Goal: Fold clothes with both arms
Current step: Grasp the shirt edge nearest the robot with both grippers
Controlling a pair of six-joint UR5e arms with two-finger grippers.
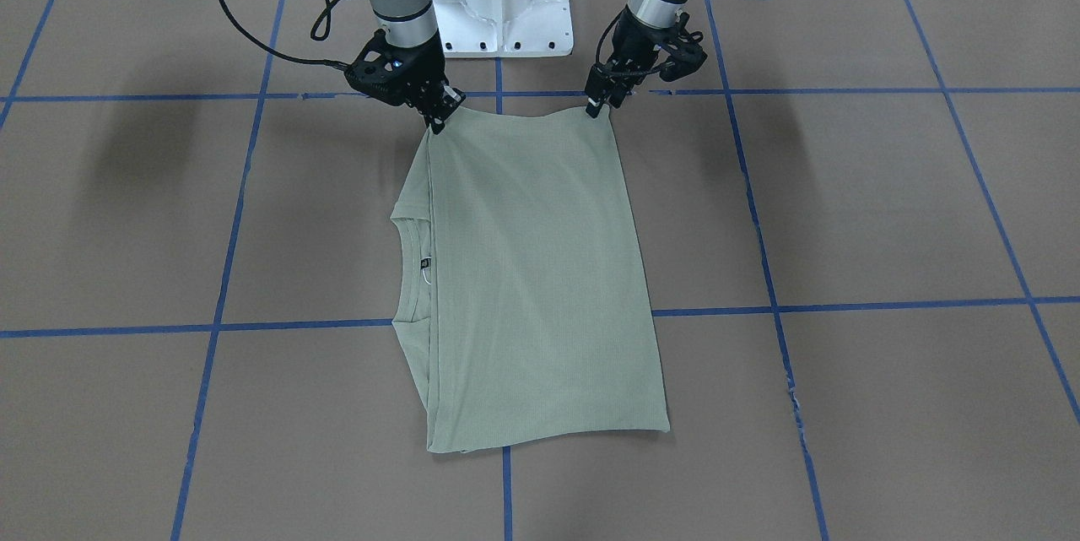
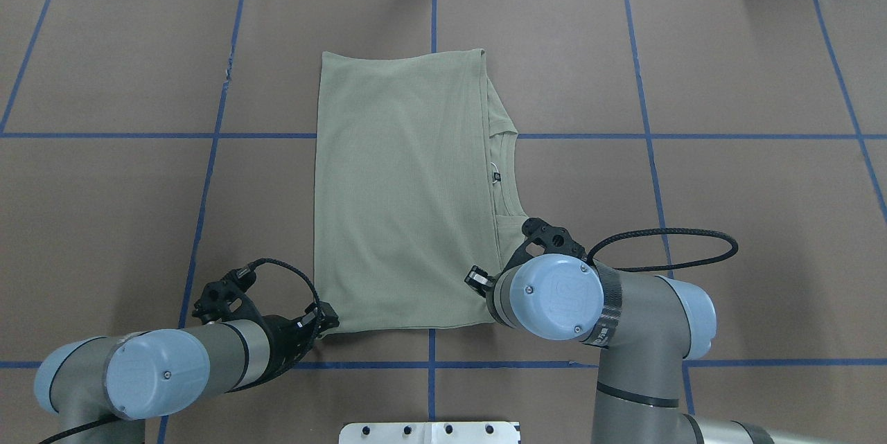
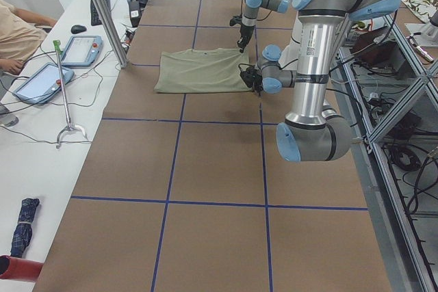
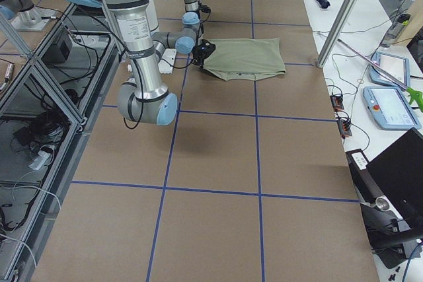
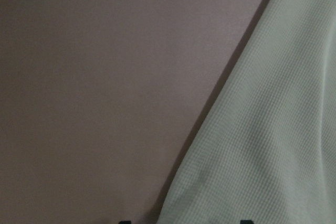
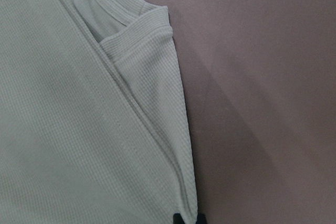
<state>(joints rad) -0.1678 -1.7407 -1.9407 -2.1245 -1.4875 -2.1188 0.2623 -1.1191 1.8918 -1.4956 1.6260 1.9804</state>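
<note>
Should the left hand (image 2: 327,323) rise unclosed, the shirt (image 2: 402,188), lying folded flat mid-bench (image 2: 104,222), would probably lift by one corner and skew. That hand reaches in low at the near hem corner, its tips seemingly parted astride the edge, holding nothing. The right hand (image 1: 439,117) tilts steeply down and is pinched on the near collar-side corner.
</note>
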